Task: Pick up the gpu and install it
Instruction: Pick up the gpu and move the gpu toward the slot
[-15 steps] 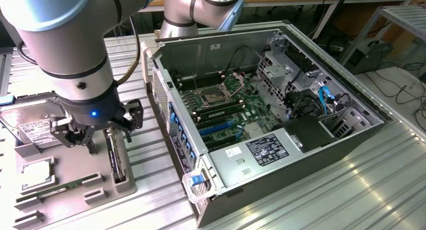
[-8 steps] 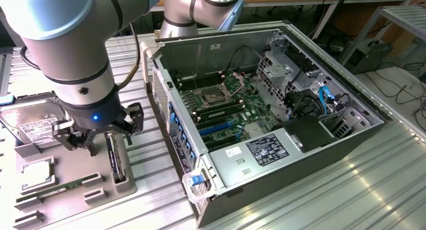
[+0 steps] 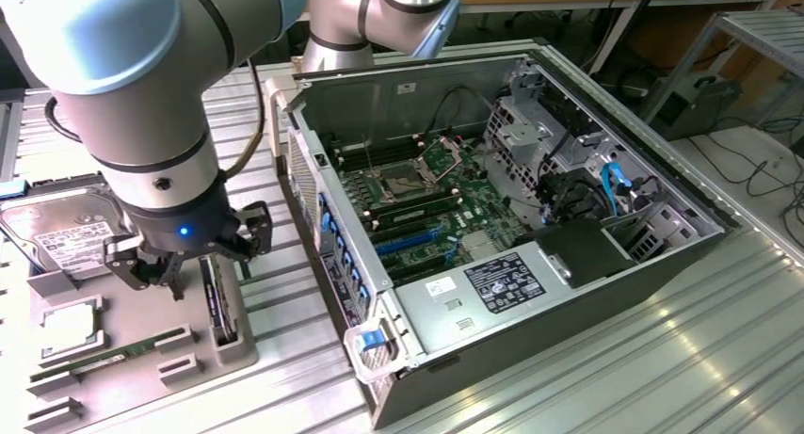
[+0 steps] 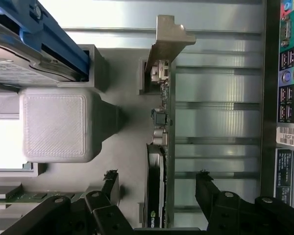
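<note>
The gpu point(image 4: 160, 161) stands on edge in a slot of the grey holder point(image 4: 122, 161), its silver end bracket point(image 4: 169, 36) at the far end. In the wrist view my gripper point(image 4: 157, 191) is open, with one black fingertip point(image 4: 110, 183) on each side of the card and a gap to both. In the exterior view the gripper point(image 3: 201, 269) hangs low over the gpu point(image 3: 217, 307), to the exterior view's left of the open computer case point(image 3: 503, 217). The motherboard point(image 3: 421, 203) lies exposed inside the case.
The grey holder point(image 3: 138, 368) also carries a silver hard drive point(image 3: 63, 232), a processor chip point(image 3: 70, 326) and a RAM stick point(image 3: 113, 354). A raised grey block point(image 4: 56, 125) stands beside the gpu slot. The case's rear ports point(image 4: 286, 98) are close by. Ribbed metal table point(image 3: 628, 359) all around.
</note>
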